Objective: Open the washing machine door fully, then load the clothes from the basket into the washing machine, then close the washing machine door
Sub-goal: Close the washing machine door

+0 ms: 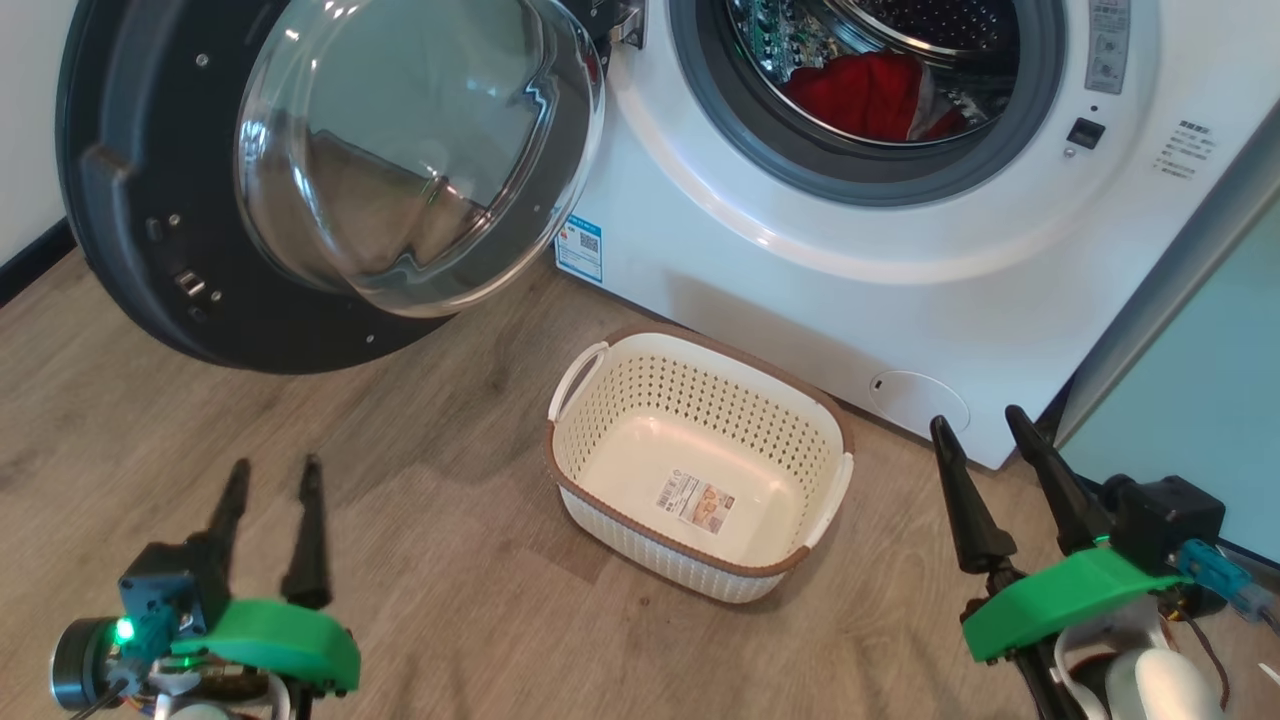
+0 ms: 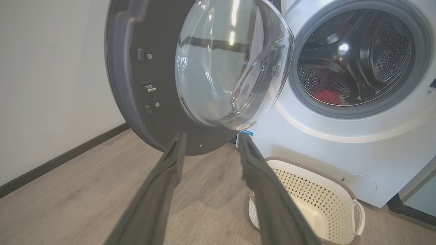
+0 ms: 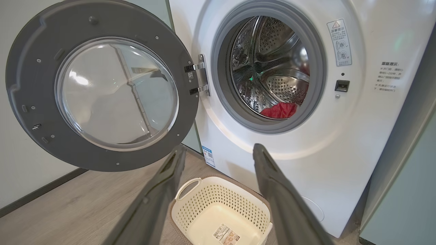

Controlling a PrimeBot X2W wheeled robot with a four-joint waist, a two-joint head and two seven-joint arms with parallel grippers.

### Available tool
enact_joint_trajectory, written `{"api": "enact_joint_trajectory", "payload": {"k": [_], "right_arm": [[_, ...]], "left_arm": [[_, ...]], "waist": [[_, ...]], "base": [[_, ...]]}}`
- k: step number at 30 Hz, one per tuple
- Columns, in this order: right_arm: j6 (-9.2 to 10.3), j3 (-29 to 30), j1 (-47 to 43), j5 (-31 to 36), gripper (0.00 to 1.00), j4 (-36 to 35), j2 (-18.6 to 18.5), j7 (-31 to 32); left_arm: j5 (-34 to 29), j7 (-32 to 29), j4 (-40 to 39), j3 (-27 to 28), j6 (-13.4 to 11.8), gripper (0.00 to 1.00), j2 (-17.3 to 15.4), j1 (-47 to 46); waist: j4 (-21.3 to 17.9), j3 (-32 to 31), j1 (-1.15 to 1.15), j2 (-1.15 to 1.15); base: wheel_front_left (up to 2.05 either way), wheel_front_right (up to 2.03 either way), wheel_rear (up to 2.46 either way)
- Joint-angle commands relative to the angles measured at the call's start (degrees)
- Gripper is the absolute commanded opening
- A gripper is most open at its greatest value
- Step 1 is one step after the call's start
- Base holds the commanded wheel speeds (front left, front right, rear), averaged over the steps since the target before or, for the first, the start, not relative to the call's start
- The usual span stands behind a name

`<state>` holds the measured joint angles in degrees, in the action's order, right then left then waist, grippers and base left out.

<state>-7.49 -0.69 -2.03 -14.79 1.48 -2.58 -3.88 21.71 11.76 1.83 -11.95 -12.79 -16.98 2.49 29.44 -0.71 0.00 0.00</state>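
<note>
Head view: wood floor, white wall; left hand and right hand wide, empty.

No wording is legible. The washing machine front carries:
- a grey warning label with a red triangle sign, upper right of the drum opening;
- a printed character block further right, too small to read;
- a blue label sticker with a QR code, lower left.

The basket floor bears a barcode sticker, with unreadable print.
</note>
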Motion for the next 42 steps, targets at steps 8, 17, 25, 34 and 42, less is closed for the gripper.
{"api": "enact_joint_trajectory", "payload": {"k": [8,17,25,34,42], "right_arm": [[0.00,-1.5,2.2,-0.1,1.00,-1.8,-0.3,-0.4],[0.00,-1.4,2.6,0.4,1.00,-2.1,-0.3,0.1],[0.00,-1.4,3.4,1.2,1.00,-3.5,-0.3,1.1],[0.00,-1.5,3.8,2.2,1.00,-5.3,-0.3,2.1],[0.00,-1.8,5.0,3.6,1.00,-7.0,-0.4,3.7]], "left_arm": [[2.5,0.9,-3.3,2.5,1.2,0.00,-1.0,-2.6],[24.4,1.6,-13.9,10.4,11.7,0.00,4.0,-4.2],[50.7,-1.1,-21.3,29.1,17.3,0.00,-0.7,-12.3],[68.5,-10.3,-0.7,40.1,16.1,0.00,-13.7,-27.8],[75.0,-16.2,22.2,41.8,13.3,0.00,-19.9,-37.2]], "waist": [[0.2,0.4,0.00,0.00],[0.4,0.7,0.00,0.00],[0.7,2.0,0.00,0.00],[0.3,3.8,0.00,0.00],[-1.6,6.7,0.00,0.00]], "base": [[0.00,0.00,0.00],[0.00,0.00,0.00],[0.00,0.00,0.00],[0.00,0.00,0.00],[0.00,0.00,0.00]]}}
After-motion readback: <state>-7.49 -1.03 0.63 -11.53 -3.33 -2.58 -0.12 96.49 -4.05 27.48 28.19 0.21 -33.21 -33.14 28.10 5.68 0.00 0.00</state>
